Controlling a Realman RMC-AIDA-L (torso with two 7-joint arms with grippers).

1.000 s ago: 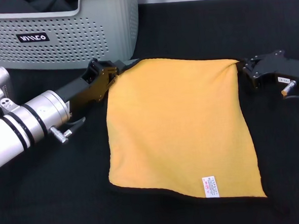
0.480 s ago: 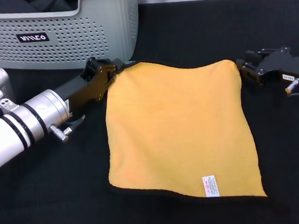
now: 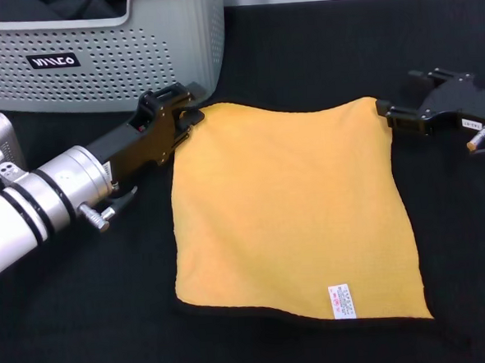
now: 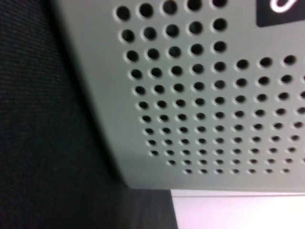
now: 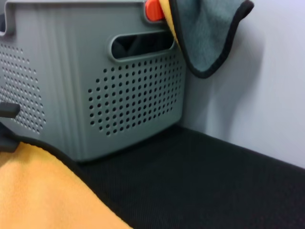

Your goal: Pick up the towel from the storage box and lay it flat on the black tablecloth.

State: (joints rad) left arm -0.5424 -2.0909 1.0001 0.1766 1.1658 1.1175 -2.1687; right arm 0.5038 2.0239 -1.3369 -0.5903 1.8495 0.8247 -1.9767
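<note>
The yellow-orange towel (image 3: 289,207) lies spread on the black tablecloth (image 3: 86,323), its white label (image 3: 342,300) at the near right corner. My left gripper (image 3: 190,105) is open at the towel's far left corner, low over the cloth, just in front of the grey storage box (image 3: 136,64). My right gripper (image 3: 398,94) is open at the far right corner, its lower finger beside the towel's edge. The right wrist view shows the towel's edge (image 5: 43,191) and the box (image 5: 95,95). The left wrist view shows only the box wall (image 4: 205,109), tablecloth and a white surface.
The box stands at the far left with dark fabric (image 3: 83,4) inside. In the right wrist view a grey cloth with dark edging (image 5: 209,33) hangs over its rim before a pale wall (image 5: 267,86). Tablecloth extends right of and in front of the towel.
Both grippers have opened and let go of the towel's far corners. The far edge has sagged in the middle. The right gripper has drawn slightly away to the right.
</note>
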